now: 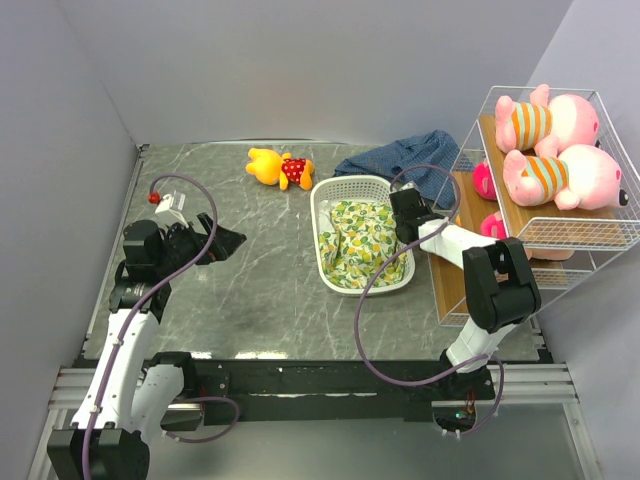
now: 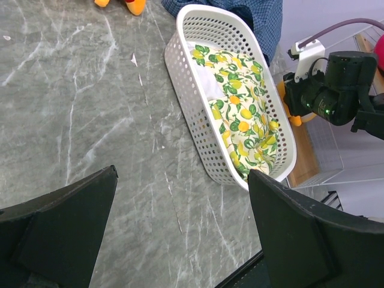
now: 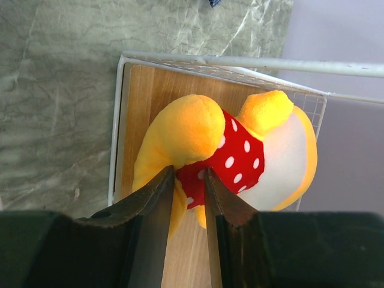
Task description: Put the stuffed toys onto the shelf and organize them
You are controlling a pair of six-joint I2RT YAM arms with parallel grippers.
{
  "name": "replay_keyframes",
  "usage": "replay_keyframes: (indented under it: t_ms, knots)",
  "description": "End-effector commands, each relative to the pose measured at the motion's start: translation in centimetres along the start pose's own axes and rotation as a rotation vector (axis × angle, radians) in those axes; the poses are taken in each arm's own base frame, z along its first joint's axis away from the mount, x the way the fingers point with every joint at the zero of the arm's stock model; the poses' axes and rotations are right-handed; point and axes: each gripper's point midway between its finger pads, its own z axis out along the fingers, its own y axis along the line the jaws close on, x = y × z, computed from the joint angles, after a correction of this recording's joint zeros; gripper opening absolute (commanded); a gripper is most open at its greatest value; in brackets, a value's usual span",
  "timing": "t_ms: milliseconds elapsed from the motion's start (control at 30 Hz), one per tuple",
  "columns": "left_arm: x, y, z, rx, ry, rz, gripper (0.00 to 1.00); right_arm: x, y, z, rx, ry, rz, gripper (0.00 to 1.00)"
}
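– Yellow-orange bear [image 3: 240, 150] in red dotted cloth: where does it sit relative to the right gripper [image 3: 189, 174]?
– Between and just beyond the jaws. They are nearly closed, pinching a fold of red cloth and yellow plush. The body bulges out past the fingertips, over a wooden plank of the shelf [image 3: 150, 90]; whether it touches the plank cannot be told.
– And the left gripper [image 2: 182, 174]?
– Jaws spread wide, nothing between them; the grey marbled table [image 2: 72, 90] shows through the gap. Ahead and to the right of these jaws stands a white basket [image 2: 174, 54] holding lemon-print cloth [image 2: 243, 114].
– Other toys?
– A second bear [image 1: 280, 167] lies on the table, well ahead of the left jaws, near blue fabric [image 1: 405, 155]. Two pink pigs [image 1: 548, 120] lie side by side on the shelf's top tier, higher than the right jaws and off to their side. Pink toys [image 1: 483, 180] on the tier below are mostly hidden.
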Motion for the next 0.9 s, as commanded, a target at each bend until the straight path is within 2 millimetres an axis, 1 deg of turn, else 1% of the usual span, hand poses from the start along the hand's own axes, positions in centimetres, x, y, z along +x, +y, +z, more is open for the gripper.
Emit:
replay_keyframes:
  t_ms: [0,67,200,267,367,467,533,633,667,733,767,800,833,867]
  knots:
    - [-1.3,-0.5,-0.1,0.004,-0.038,0.051,0.96,-1.0,-2.4,-1.0,0.036,-0.025,0.073,0.34]
    - [-1.4,-0.5,-0.1,0.0,-0.038,0.049,0.96,-1.4,-3.0,-1.5,0.036,-0.046,0.091,0.35]
    - [-1.5,-0.3,-0.2,-0.011,-0.047,0.05,0.96,-2.0,-2.8,-2.3,0.014,-0.072,0.107,0.36]
    - [-1.5,-0.2,-0.2,-0.017,-0.052,0.049,0.96,-2.4,-2.3,-2.7,-0.031,-0.089,0.114,0.38]
    - [-1.7,0.0,-0.3,-0.036,-0.058,0.047,0.97,-3.0,-2.3,-3.6,-0.066,-0.112,0.146,0.4]
    - [-1.7,0.6,-0.2,-0.067,-0.062,0.035,0.96,-3.7,-2.7,-5.3,-0.088,-0.139,0.157,0.43]
    - [-1.7,1.4,0.0,-0.102,-0.061,0.019,0.96,-3.8,-3.1,-6.0,-0.095,-0.146,0.157,0.43]
    - [-1.8,2.0,0.4,-0.131,-0.054,-0.016,0.96,-4.7,-3.7,-7.9,-0.105,-0.182,0.18,0.44]
    - [-2.3,2.0,0.5,-0.141,-0.066,-0.037,0.96,-5.3,-3.7,-9.0,-0.117,-0.215,0.183,0.44]
    - [-2.6,2.6,1.2,-0.168,-0.055,-0.08,0.96,-6.7,-3.9,-11.0,-0.133,-0.273,0.2,0.44]
    - [-3.7,2.2,1.3,-0.17,-0.077,-0.104,0.97,-7.3,-4.3,-12.4,-0.141,-0.314,0.221,0.44]
    - [-4.1,2.2,1.7,-0.177,-0.081,-0.121,0.96,-8.7,-3.4,-14.5,-0.182,-0.375,0.226,0.45]
    - [-4.3,2.7,2.3,-0.189,-0.074,-0.149,0.96,-9.3,-3.1,-15.7,-0.205,-0.412,0.236,0.45]
    - [-5.7,2.2,2.7,-0.176,-0.108,-0.167,0.96,-10.1,-3.0,-17.5,-0.23,-0.468,0.254,0.45]
